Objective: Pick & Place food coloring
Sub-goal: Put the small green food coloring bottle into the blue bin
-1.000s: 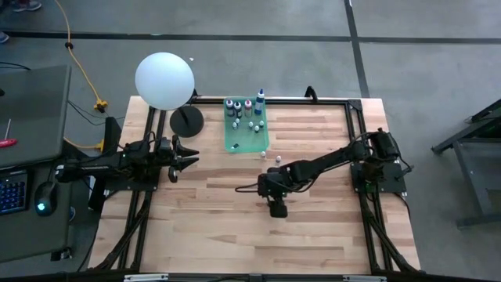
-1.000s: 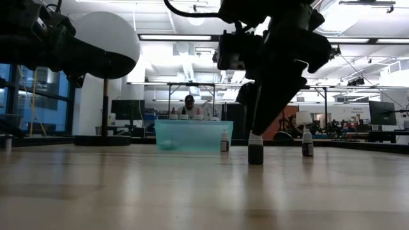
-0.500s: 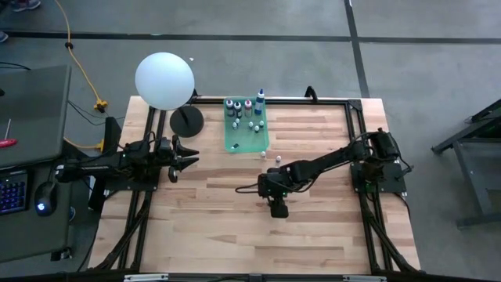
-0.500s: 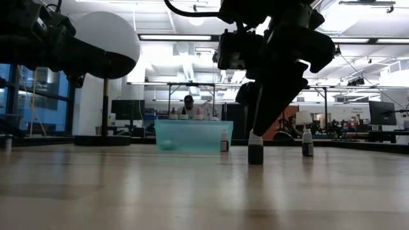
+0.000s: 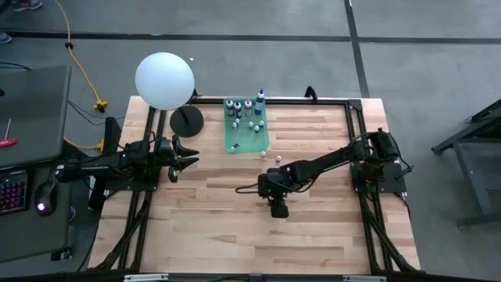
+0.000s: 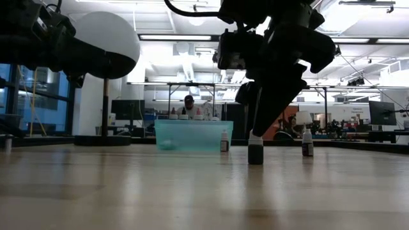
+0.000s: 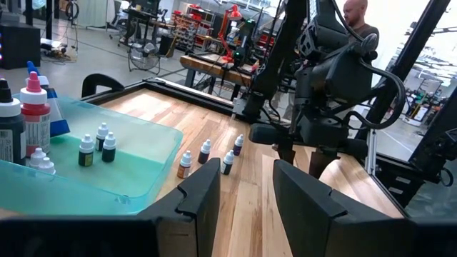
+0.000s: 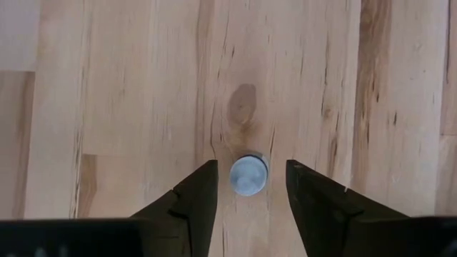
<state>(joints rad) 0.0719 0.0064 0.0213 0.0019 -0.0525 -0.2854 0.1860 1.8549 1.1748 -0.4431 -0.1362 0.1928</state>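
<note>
A: Where is the bottle [image 8: 248, 175] relative to the right gripper [image 8: 247, 187]?

B: Standing upright on the table [image 5: 313, 227], white cap up, straight below the gripper and between its fingers [image 8: 191, 200]. They flank the cap with a sliver of wood showing each side, so nothing is gripped.

A: And relative to the tray [image 5: 247, 138]?

B: Well apart, out on open wood. Two more bottles [image 5: 271, 157] stand just beside the tray; the left gripper [image 5: 190, 160] waits part open near the lamp [image 5: 164, 81], holding nothing.

I see the right gripper [image 6: 255, 131] pointing down over a dark bottle w/ white cap [image 6: 255, 149], fingers either side of the cap. Two more small bottles [image 6: 307, 143] stand farther back; green tray [image 6: 193, 136] behind, lamp [image 6: 105, 38] far left.
</note>
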